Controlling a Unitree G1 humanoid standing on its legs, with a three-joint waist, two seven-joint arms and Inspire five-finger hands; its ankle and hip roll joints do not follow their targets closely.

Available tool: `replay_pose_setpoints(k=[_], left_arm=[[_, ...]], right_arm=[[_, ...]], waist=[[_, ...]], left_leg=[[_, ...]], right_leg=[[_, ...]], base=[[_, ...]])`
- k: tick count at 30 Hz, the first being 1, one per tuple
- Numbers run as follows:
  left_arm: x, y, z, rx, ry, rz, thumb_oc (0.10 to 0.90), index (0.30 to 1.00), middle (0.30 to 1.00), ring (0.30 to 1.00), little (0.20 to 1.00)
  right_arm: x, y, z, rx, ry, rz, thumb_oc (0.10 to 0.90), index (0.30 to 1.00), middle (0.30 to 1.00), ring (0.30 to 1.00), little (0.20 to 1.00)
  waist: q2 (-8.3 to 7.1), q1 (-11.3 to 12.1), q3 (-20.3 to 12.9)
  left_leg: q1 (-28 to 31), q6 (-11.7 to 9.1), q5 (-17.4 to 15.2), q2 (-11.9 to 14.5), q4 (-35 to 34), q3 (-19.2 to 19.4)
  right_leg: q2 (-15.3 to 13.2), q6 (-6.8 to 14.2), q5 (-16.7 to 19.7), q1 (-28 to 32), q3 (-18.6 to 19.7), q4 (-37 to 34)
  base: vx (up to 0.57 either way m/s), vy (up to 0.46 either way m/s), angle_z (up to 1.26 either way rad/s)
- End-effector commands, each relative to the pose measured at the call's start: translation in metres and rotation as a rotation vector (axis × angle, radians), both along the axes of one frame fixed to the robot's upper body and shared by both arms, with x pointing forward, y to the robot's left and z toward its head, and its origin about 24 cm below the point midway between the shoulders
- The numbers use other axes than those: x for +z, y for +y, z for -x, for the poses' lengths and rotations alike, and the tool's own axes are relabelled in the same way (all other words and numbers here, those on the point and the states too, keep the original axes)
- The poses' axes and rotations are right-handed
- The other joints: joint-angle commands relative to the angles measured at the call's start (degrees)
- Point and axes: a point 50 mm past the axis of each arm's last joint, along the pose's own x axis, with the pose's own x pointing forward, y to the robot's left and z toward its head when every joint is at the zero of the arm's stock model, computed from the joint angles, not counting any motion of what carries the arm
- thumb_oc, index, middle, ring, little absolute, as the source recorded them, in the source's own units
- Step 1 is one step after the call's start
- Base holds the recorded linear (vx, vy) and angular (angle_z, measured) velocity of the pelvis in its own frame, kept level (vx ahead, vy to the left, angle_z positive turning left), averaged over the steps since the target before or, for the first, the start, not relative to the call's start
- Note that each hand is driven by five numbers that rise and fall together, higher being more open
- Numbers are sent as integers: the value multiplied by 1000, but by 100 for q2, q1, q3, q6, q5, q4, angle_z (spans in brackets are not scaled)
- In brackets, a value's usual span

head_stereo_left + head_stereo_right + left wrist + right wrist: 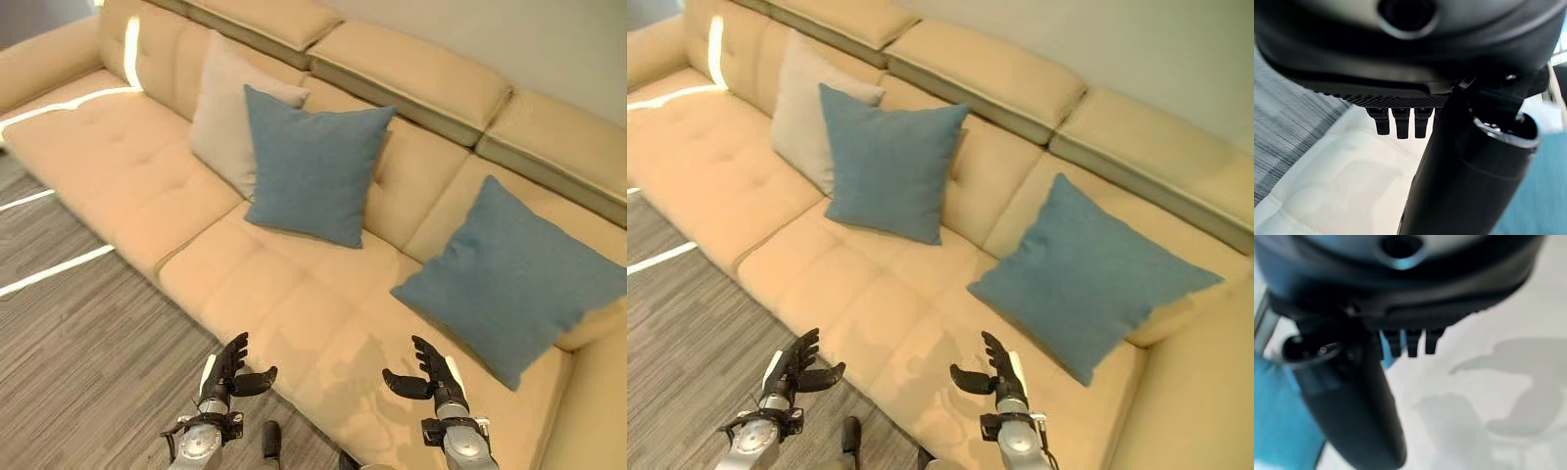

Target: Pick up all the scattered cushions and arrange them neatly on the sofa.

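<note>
Your left hand hangs over the front edge of the sofa, fingers spread and relaxed, thumb out to the side, gripping nothing; half of it sits above the striped grey floor just off the seat edge. Your right hand is the same: fingers apart and empty, above the bare seat further toward the sofa's right end. Nothing lies between either hand and the seat cushions. The sofa is pale tan, tufted on its left seat, with a padded backrest along the wall. All cushions you can see are on the sofa. A beige cushion leans upright against the backrest left of the sofa's middle. A blue cushion stands in front of it, overlapping its right side, tilted back against the backrest, square with crisp corners. A second blue cushion leans against the backrest toward the sofa's right end, turned so one corner points down at the seat, near your right hand but not touching it. Bright strips of light cross the floor and the sofa's left end.
</note>
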Motion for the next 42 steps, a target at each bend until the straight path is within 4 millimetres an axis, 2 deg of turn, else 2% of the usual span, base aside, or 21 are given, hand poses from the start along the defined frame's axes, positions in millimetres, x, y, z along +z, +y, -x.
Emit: replay_pose_setpoints(k=[1, 3, 4, 5, 6, 11, 16, 18, 20, 21, 23, 27, 31, 32, 33, 34, 36, 37, 39, 40, 42], left_arm=[[27, 3, -16, 30, -178, 31, 800, 900, 900, 900, 900], [26, 2, -15, 29, -169, 39, 800, 900, 900, 900, 900], [24, 2, -13, 28, -157, 44, 800, 900, 900, 900, 900], [24, 2, -13, 28, -157, 44, 800, 900, 900, 900, 900], [22, 1, -11, 18, -142, 45, 800, 900, 900, 900, 900], [25, -1, -12, 11, -148, 61, 800, 900, 900, 900, 900], [26, -4, -13, -33, -142, 44, 800, 900, 900, 900, 900], [30, -1, -17, -53, -157, 15, 800, 900, 900, 900, 900], [36, 3, -24, -55, -181, -14, 800, 900, 900, 900, 900], [36, 3, -24, -55, -181, -14, 800, 900, 900, 900, 900], [40, 6, -30, -52, -203, -45, 800, 900, 900, 900, 900], [35, 4, -27, -38, -187, -20, 800, 900, 900, 900, 900], [33, 4, -26, -25, -181, -9, 800, 900, 900, 900, 900], [30, -3, -24, -51, -167, -3, 800, 900, 900, 900, 900], [30, -6, -25, -50, -174, 15, 800, 900, 900, 900, 900], [29, -12, -24, -75, -171, 28, 800, 900, 900, 900, 900], [29, -16, -25, -103, -171, 35, 800, 900, 900, 900, 900], [29, -18, -25, -104, -165, 44, 800, 900, 900, 900, 900], [29, -18, -25, -104, -164, 43, 800, 900, 900, 900, 900], [28, -17, -24, -104, -157, 40, 800, 900, 900, 900, 900], [30, -17, -25, -100, -166, 41, 800, 900, 900, 900, 900]], right_arm=[[43, -7, -32, -7, -252, 3, 800, 900, 900, 900, 900], [45, -9, -34, -9, -256, 12, 800, 900, 900, 900, 900], [46, -11, -35, -12, -258, 22, 800, 900, 900, 900, 900], [46, -11, -35, -12, -258, 22, 800, 900, 900, 900, 900], [47, -11, -35, -13, -259, 20, 800, 900, 900, 900, 900], [40, -9, -29, -29, -227, -3, 800, 900, 900, 900, 900], [35, -6, -26, -40, -208, -26, 800, 900, 900, 900, 900], [35, 3, -27, -22, -214, -39, 800, 900, 900, 900, 900], [38, 10, -33, 10, -223, -43, 800, 900, 900, 900, 900], [38, 10, -33, 10, -223, -43, 800, 900, 900, 900, 900], [40, 17, -36, 45, -237, -34, 800, 900, 900, 900, 900], [36, 14, -33, 44, -219, -32, 800, 900, 900, 900, 900], [34, 11, -30, 30, -210, -28, 800, 900, 900, 900, 900], [34, 6, -27, 20, -205, -19, 800, 900, 900, 900, 900], [34, 0, -25, 5, -205, -5, 800, 900, 900, 900, 900], [35, -8, -22, -23, -211, 2, 800, 900, 900, 900, 900], [37, -16, -21, -39, -213, 8, 800, 900, 900, 900, 900], [37, -16, -21, -37, -208, 5, 800, 900, 900, 900, 900], [36, -16, -21, -37, -208, 5, 800, 900, 900, 900, 900], [36, -17, -20, -34, -203, 8, 800, 900, 900, 900, 900], [36, -16, -21, -32, -204, 9, 800, 900, 900, 900, 900]], waist=[[-351, -72, -215], [-365, -87, -188], [-360, -94, -204], [-361, -93, -205], [-376, -69, -273], [-502, -25, -302], [-470, -48, -423], [-477, -24, -359], [-468, -76, -242], [-460, -69, -260], [-315, -131, -165], [-302, -246, -209], [-412, -249, -217], [-423, -309, -269], [-434, -309, -311], [-441, -365, -338], [-536, -350, -303], [-634, -286, -278], [-630, -279, -276], [-692, -254, -319], [-672, -190, -326]], left_leg=[[220, -114, -1243, -358, 1250, 745], [75, -165, -1238, -249, 1457, 960], [4, -160, -1189, 7, 1463, 1342], [6, -161, -1189, 7, 1461, 1344], [-16, -170, -1037, 215, 1239, 1510], [-480, -270, -632, 571, 1258, 1448], [-268, -216, -701, 431, 1016, 1405], [-44, -38, -849, 216, 882, 1421], [110, 91, -879, 126, 760, 1466], [85, 89, -865, 136, 756, 1473], [354, 197, -961, 128, 614, 1581], [788, 194, -1029, -113, 255, 1459], [980, 204, -1231, -304, 262, 1360], [1065, 191, -1365, -355, 385, 1344], [1037, 152, -1443, -377, 533, 1377], [970, -60, -1519, -347, 1041, 1452], [520, -330, -1313, -124, 2333, 1513], [73, -260, -1324, 159, 2619, 1486], [73, -259, -1341, 166, 2636, 1492], [6, -171, -1446, 332, 2236, 1457], [-89, -258, -1035, 559, 1604, 1178]], right_leg=[[-274, 486, 538, -747, 141, 95], [-333, 498, 550, -676, 11, 11], [-392, 542, 556, -561, -172, -120], [-392, 542, 559, -558, -171, -127], [-426, 591, 550, -477, -258, -217], [-510, 569, 345, -295, -365, -259], [-656, 672, 295, -198, -413, -95], [-818, 771, 352, -404, -245, 771], [-914, 874, 856, -833, -64, 1632], [-903, 870, 876, -859, -58, 1621], [-883, 831, 933, -1295, -135, 2254], [-268, 744, 646, -1608, -220, 1598], [-251, 754, 669, -1416, -718, 676], [-72, 661, 601, -1235, -362, 537], [-121, 644, 629, -1169, -405, 432], [-174, 564, 651, -956, -511, 227], [-207, 425, 619, -642, -456, 55], [-271, 381, 551, -514, -342, 29], [-265, 383, 548, -509, -336, 29], [-333, 434, 506, -438, -260, -22], [-306, 453, 436, -354, -113, -58]], base=[[2, -19, 85], [0, 15, 100], [22, 30, 78], [120, 74, 61], [94, 44, 40], [195, 118, 39], [208, 195, 18], [217, 337, 4], [120, 268, -23], [80, 218, -53], [181, 242, -74], [247, 114, -25], [206, -1, 34], [257, -15, 39], [319, -30, 51], [209, -51, 70], [194, -38, 71], [150, 12, 34], [95, 48, -26], [147, 116, -76], [196, 171, -87]])
